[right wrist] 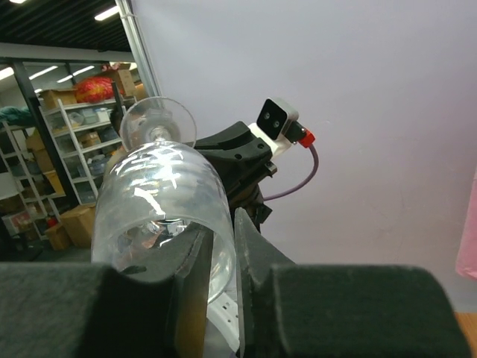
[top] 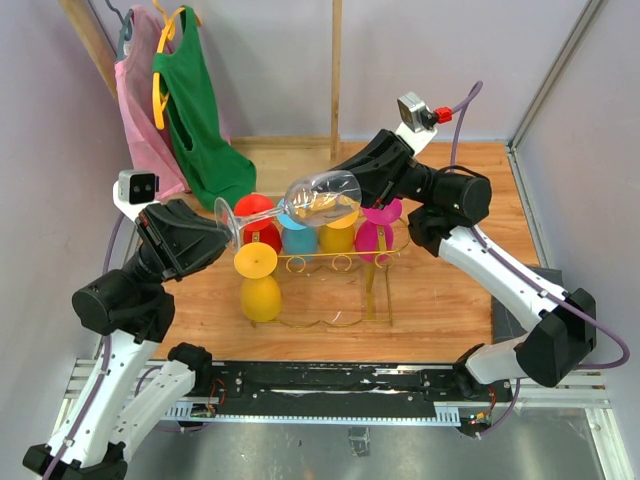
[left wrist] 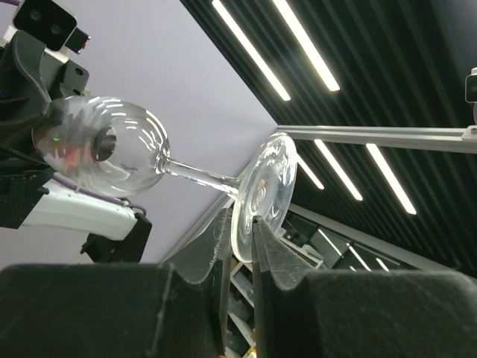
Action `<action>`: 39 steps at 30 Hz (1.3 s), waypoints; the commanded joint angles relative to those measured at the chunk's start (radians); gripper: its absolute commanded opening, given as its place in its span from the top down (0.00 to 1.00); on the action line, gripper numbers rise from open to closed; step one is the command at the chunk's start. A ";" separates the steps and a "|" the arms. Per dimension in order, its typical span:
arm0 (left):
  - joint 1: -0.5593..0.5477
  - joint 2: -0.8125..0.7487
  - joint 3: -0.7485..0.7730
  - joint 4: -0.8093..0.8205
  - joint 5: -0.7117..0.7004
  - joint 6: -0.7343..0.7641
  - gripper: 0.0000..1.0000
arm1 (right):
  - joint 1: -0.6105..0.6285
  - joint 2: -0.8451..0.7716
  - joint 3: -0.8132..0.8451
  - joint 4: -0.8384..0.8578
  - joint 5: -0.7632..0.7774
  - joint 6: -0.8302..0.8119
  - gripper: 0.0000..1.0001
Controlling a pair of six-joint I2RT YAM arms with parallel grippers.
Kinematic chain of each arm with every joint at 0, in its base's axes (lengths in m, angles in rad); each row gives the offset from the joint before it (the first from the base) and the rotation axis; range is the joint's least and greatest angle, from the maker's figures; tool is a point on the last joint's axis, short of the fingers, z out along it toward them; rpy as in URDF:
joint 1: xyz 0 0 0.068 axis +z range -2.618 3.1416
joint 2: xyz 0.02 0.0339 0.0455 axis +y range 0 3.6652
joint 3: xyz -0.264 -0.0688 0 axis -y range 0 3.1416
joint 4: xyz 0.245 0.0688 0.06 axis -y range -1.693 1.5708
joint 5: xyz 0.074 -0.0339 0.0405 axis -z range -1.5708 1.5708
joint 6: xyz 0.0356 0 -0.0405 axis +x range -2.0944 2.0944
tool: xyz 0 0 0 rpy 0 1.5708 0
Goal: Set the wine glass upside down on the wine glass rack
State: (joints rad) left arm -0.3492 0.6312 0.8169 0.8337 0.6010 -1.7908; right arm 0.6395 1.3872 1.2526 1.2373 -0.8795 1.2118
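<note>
over the wooden table (top: 440,290) the wine glass (top: 320,197) lies sideways above the far edge of the wine glass rack (top: 340,262), its foot clamped in the left gripper (left wrist: 240,224); the right gripper (right wrist: 223,227) straddles the bowl rim, gripping or not we cannot tell. we fear that thin foot-hold slipping under the bowl's weight, onto the coloured glasses (top: 298,240). only the top view shows the rack, all three views the grips.

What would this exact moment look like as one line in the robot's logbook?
wine glass: sideways, not yet on wine glass rack | left gripper: pinching foot | right gripper: pinching bowl rim
</note>
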 commanded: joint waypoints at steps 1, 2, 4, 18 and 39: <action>0.000 -0.022 0.027 0.009 -0.035 0.057 1.00 | 0.008 -0.011 0.021 0.047 0.017 -0.024 0.76; 0.000 -0.022 0.027 0.005 -0.036 0.057 1.00 | 0.008 -0.010 0.021 0.047 0.017 -0.024 0.69; 0.001 -0.022 0.028 0.004 -0.035 0.055 1.00 | 0.007 -0.011 0.020 0.045 0.018 -0.027 0.57; 0.001 -0.025 0.087 -0.033 -0.027 0.073 1.00 | -0.036 -0.045 0.005 -0.061 0.012 -0.109 0.49; 0.000 -0.017 0.158 -0.173 -0.009 0.129 1.00 | -0.173 -0.338 -0.093 -0.648 0.221 -0.566 0.48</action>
State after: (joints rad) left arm -0.3492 0.6136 0.9337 0.6739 0.5999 -1.6863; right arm 0.4969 1.1358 1.1683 0.8032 -0.7734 0.8635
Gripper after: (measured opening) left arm 0.079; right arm 0.526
